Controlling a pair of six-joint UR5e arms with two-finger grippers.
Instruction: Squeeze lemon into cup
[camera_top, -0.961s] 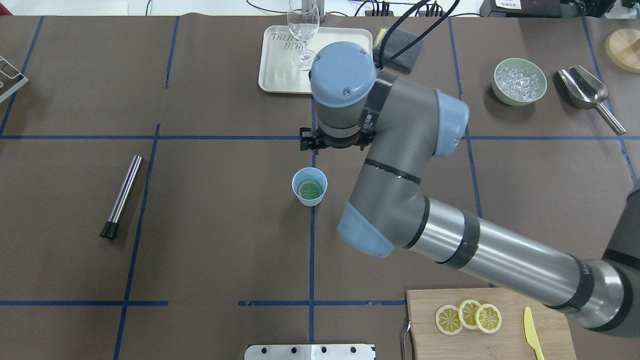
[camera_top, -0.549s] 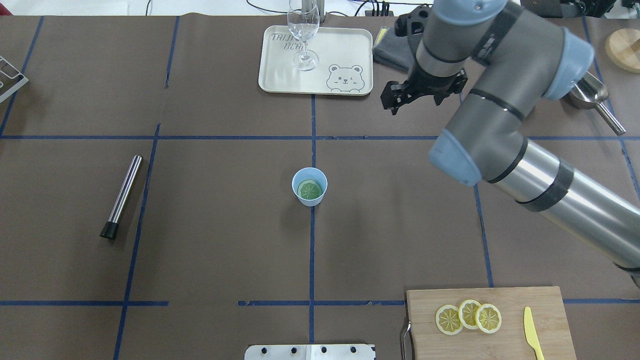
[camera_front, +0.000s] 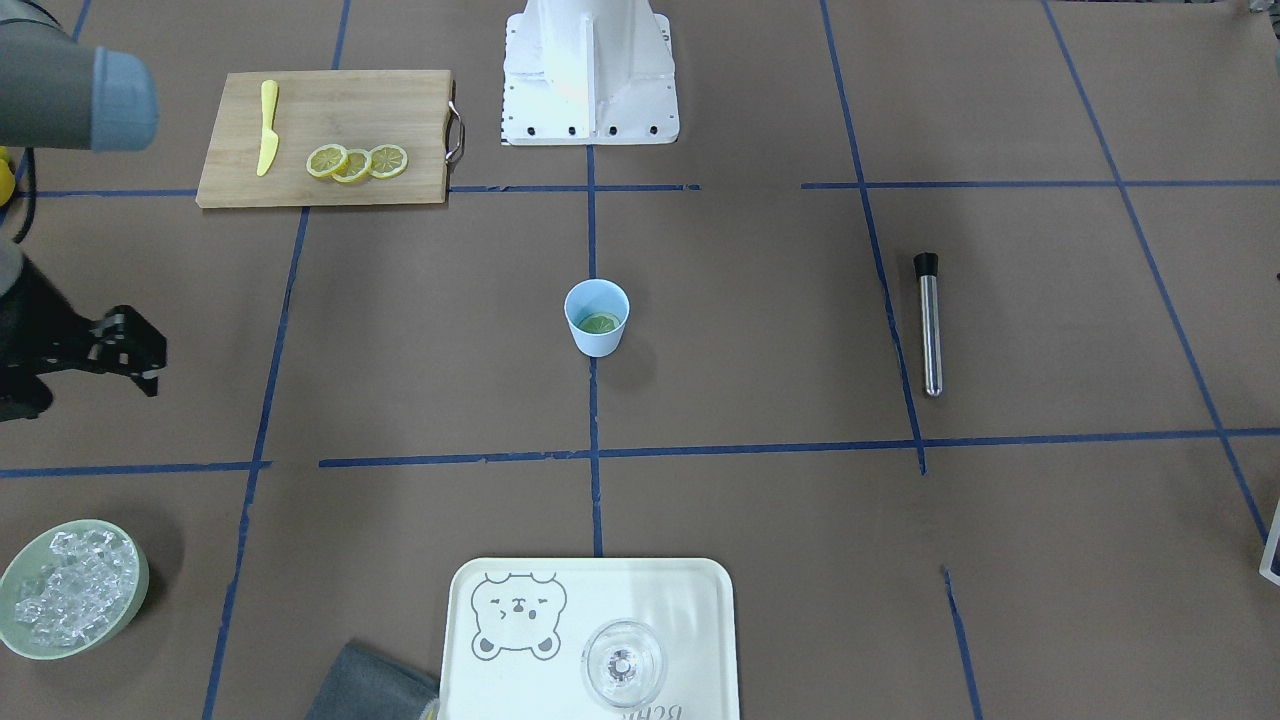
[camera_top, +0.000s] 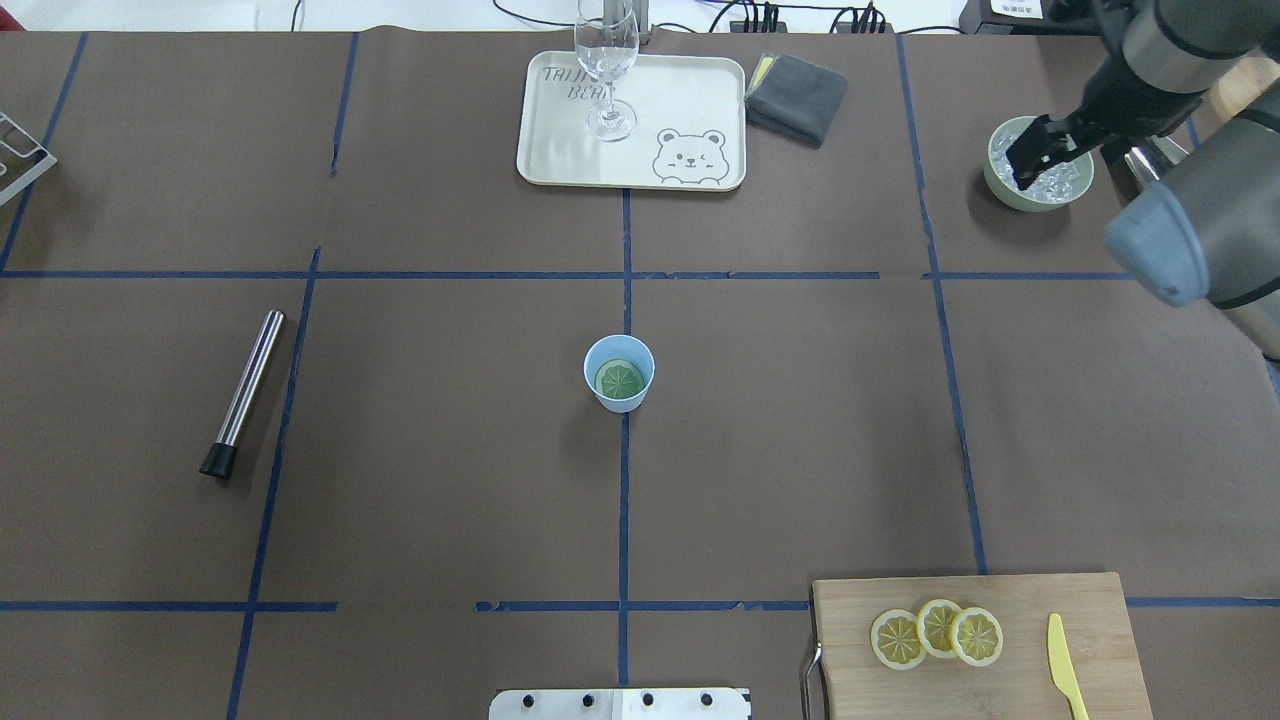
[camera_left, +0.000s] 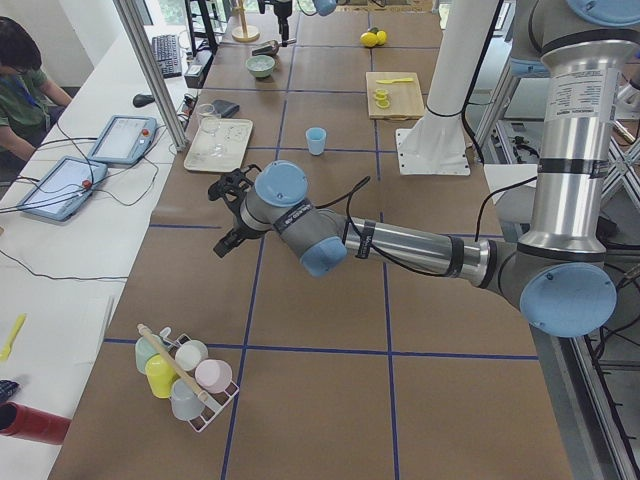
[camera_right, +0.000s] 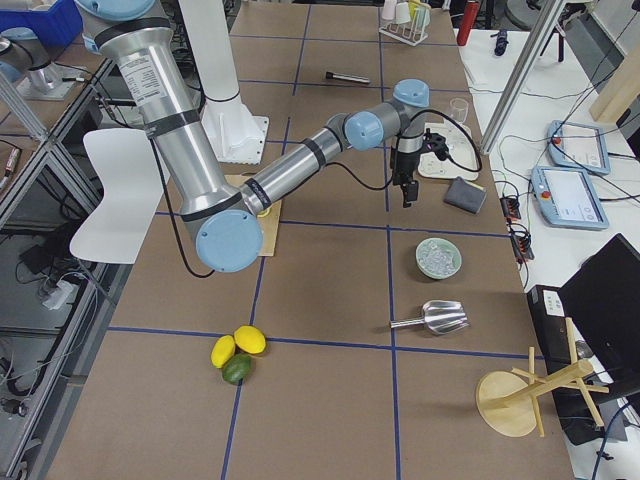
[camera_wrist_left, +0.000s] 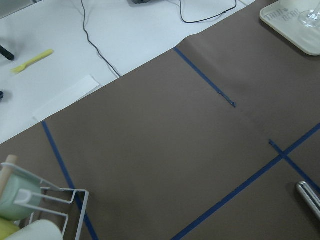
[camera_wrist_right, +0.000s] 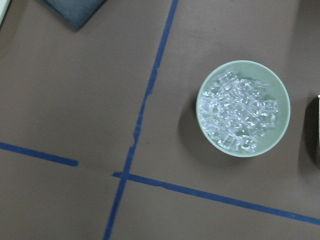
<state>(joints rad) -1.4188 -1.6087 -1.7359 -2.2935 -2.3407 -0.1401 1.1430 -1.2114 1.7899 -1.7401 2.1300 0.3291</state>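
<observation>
The light blue cup (camera_top: 619, 375) stands upright at the table's middle, also in the front view (camera_front: 597, 318) and the left view (camera_left: 316, 141). A lime slice (camera_top: 620, 380) lies flat inside it, cut face up. My right gripper (camera_top: 1025, 165) hangs over the ice bowl at the far right, well away from the cup; in the front view (camera_front: 140, 352) it looks open and empty. My left gripper (camera_left: 225, 215) shows only in the left side view, over bare table far to the left; it is open.
A cutting board (camera_top: 1000, 600) at the front right holds three lemon slices (camera_top: 937, 632) and a yellow knife (camera_top: 1066, 668). A tray (camera_top: 690, 90) with a wine glass (camera_top: 607, 60), a grey cloth (camera_top: 797, 97), the ice bowl (camera_wrist_right: 243, 108) and a metal muddler (camera_top: 243, 392) also stand on the table.
My right arm has swung from just behind the cup to the far right, ending over the ice bowl. The cup and the slice in it have not moved.
</observation>
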